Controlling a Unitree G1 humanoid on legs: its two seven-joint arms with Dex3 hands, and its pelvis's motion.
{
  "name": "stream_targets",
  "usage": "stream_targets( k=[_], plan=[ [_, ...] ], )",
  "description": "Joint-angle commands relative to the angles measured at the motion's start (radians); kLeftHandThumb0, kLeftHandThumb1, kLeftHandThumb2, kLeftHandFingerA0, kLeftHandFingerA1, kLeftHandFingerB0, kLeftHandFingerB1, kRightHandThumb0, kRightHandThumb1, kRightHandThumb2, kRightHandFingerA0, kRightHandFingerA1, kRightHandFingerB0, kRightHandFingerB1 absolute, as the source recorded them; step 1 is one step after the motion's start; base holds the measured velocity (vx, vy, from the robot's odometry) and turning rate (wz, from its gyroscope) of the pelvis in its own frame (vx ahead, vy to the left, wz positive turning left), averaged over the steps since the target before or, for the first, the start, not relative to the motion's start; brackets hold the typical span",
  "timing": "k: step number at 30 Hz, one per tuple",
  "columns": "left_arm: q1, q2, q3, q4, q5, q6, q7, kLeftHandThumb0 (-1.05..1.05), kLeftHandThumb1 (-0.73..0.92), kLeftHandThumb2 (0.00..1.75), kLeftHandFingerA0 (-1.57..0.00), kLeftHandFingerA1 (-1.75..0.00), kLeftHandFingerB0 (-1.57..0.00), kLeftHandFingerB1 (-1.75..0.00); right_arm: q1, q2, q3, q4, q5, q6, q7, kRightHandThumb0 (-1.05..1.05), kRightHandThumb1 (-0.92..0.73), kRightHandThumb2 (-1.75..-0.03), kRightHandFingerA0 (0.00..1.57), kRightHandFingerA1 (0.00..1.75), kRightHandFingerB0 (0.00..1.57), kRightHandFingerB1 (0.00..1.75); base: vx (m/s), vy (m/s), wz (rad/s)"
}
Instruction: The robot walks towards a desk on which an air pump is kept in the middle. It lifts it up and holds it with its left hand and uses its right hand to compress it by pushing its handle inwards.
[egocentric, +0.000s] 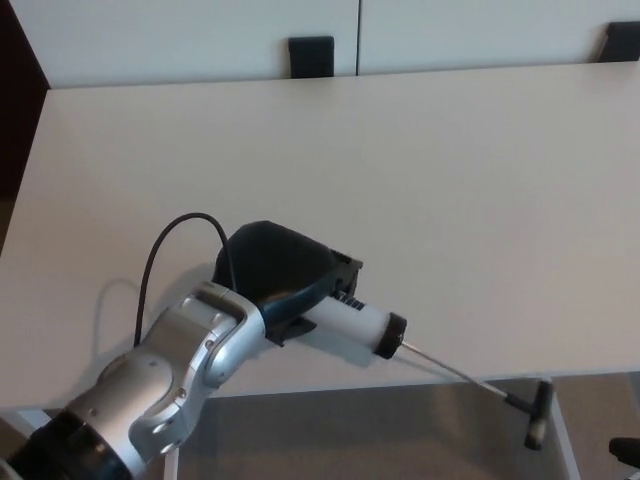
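Observation:
My left hand (278, 275) is shut on the air pump (355, 328), gripping the rear of its white barrel over the desk's front edge. The barrel points to the lower right and ends in a black cap. A thin metal rod (455, 370) runs out of the cap, fully drawn out, to a black T-handle (540, 412) that hangs beyond the desk's edge. A small black part of my right hand (628, 450) shows at the bottom right corner, well apart from the handle. A black cable loops above my left wrist.
The white desk (400, 160) fills most of the view, with its front edge running under the pump. Two black mounts (311, 55) (622, 40) sit at the far edge against a white panel. Grey floor shows below.

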Motion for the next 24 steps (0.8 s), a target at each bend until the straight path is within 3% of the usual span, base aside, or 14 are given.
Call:
stream_targets(
  k=[1, 4, 7, 15, 18, 19, 21, 22, 24],
  plan=[
    [-0.003, -0.067, 0.271, -0.045, -0.409, 0.11, -0.273, -0.07, 0.83, 0.68, -0.73, -1.54, -0.57, -1.34, 0.198, 0.05, -0.079, -0.287, 0.147, 0.051, 0.003, -0.39, -0.62, -0.6, 0.91, 0.56, 0.77, 0.5, 0.0, 0.0, 0.0],
    [-0.027, -0.061, 0.315, -0.034, -0.441, 0.11, -0.312, -0.06, 0.82, 0.68, -0.74, -1.54, -0.59, -1.35, 0.297, 0.085, -0.101, -0.415, 0.212, 0.04, 0.013, -0.41, -0.61, -0.59, 0.95, 0.58, 0.8, 0.51, 0.0, 0.0, 0.0],
    [-0.061, -0.046, 0.37, -0.013, -0.493, 0.125, -0.372, -0.05, 0.81, 0.72, -0.86, -1.56, -0.69, -1.34, 0.433, 0.109, -0.107, -0.57, 0.281, -0.009, 0.06, -0.48, -0.63, -0.6, 0.92, 0.56, 0.78, 0.5, 0.0, 0.0, 0.0],
    [-0.091, -0.01, 0.429, 0.003, -0.523, 0.125, -0.44, -0.08, 0.8, 0.73, -0.87, -1.62, -0.71, -1.36, 0.573, 0.152, -0.114, -0.887, 0.4, -0.066, 0.054, -0.51, -0.67, -0.61, 0.92, 0.56, 0.76, 0.49, 0.0, 0.0, 0.0],
    [-0.096, 0.001, 0.442, 0.007, -0.523, 0.128, -0.453, -0.09, 0.81, 0.73, -0.87, -1.62, -0.71, -1.34, 0.599, 0.18, -0.108, -1.022, 0.428, -0.153, 0.038, -0.52, -0.71, -0.62, 0.85, 0.54, 0.69, 0.47, 0.0, 0.0, 0.0],
    [-0.098, 0.008, 0.444, 0.0, -0.514, 0.136, -0.455, -0.09, 0.79, 0.74, -0.87, -1.6, -0.71, -1.33, 0.589, 0.195, -0.121, -1.077, 0.415, -0.213, 0.021, -0.58, -0.75, -0.63, 0.65, 0.42, 0.57, 0.4, 0.0, 0.0, 0.0],
    [-0.1, 0.015, 0.447, -0.008, -0.503, 0.146, -0.459, -0.09, 0.79, 0.74, -0.87, -1.6, -0.71, -1.33, 0.575, 0.212, -0.139, -1.132, 0.398, -0.272, 0.003, -0.58, -0.75, -0.63, 0.65, 0.42, 0.57, 0.4, 0.0, 0.0, 0.0],
    [-0.102, 0.017, 0.451, -0.01, -0.505, 0.153, -0.465, -0.08, 0.78, 0.77, -0.88, -1.61, -0.71, -1.32, 0.549, 0.214, -0.164, -1.169, 0.389, -0.292, -0.021, -0.63, -0.77, -0.64, 0.42, 0.35, 0.42, 0.34, 0.0, 0.0, 0.0],
    [-0.104, 0.018, 0.458, -0.009, -0.511, 0.159, -0.476, -0.08, 0.78, 0.77, -0.88, -1.61, -0.71, -1.32, 0.518, 0.214, -0.198, -1.213, 0.383, -0.301, -0.049, -0.63, -0.77, -0.64, 0.42, 0.35, 0.42, 0.34, 0.0, 0.0, 0.0]
  ],
)
